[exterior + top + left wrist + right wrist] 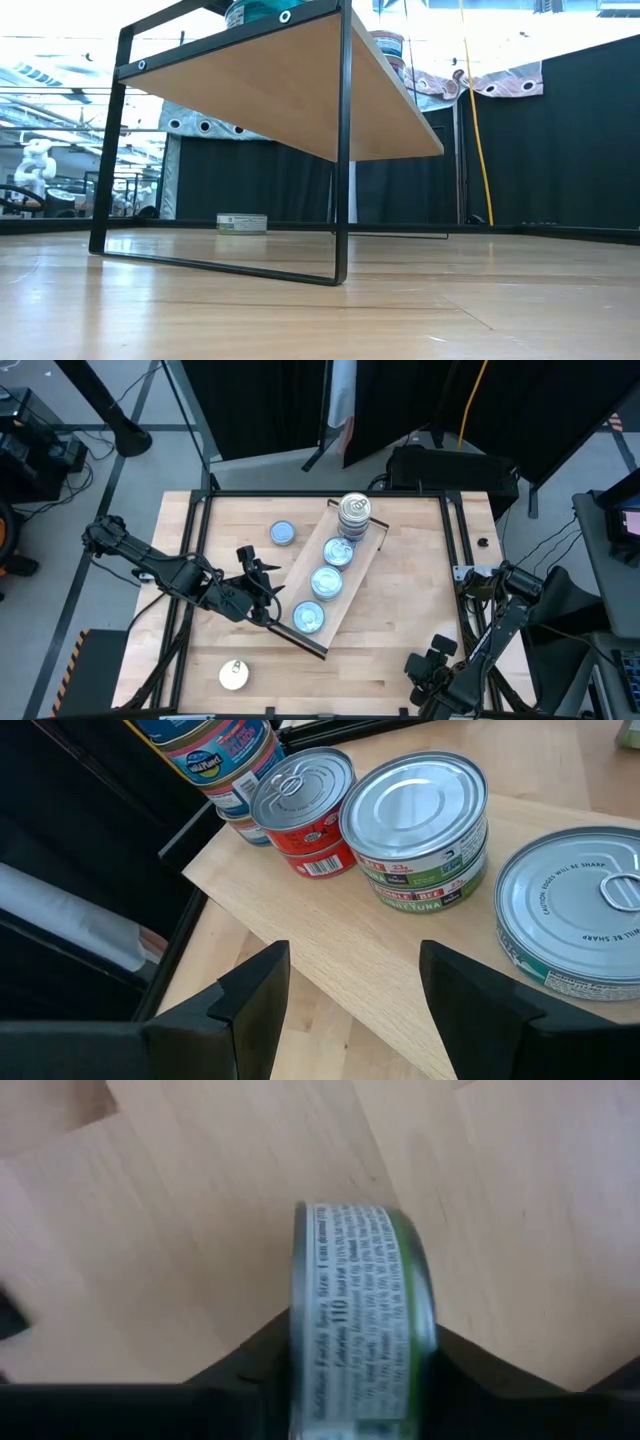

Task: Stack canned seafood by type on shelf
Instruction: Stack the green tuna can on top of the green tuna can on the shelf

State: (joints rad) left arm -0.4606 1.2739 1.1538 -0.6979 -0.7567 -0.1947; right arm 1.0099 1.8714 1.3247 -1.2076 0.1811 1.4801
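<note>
A: What is the right hand (365, 1380) doing?

B: Its fingers pinch a green-labelled tin (362, 1315) by its flat top and bottom, label facing the wrist camera, above bare worktop (180, 1210). In the overhead picture that hand sits at the lower right, well apart from the shelf (375, 550).

A: And the left hand (262, 578)?

B: Spread, holding nothing, just left of the shelf's lower end. Past its fingers (255, 995) stand the shelved tins (420, 830).

A: Where do the tins lie?

B: Four piles run along the shelf from lower left to upper right, the tallest stack (353, 515) at the top. One blue tin (283, 533) sits loose at the upper left, one pale tin (233, 675) at the lower left.

A: Which step is this?

B: I judge a pick-up just made. Next, carry the tin to the matching green pile and lower it squarely.
</note>
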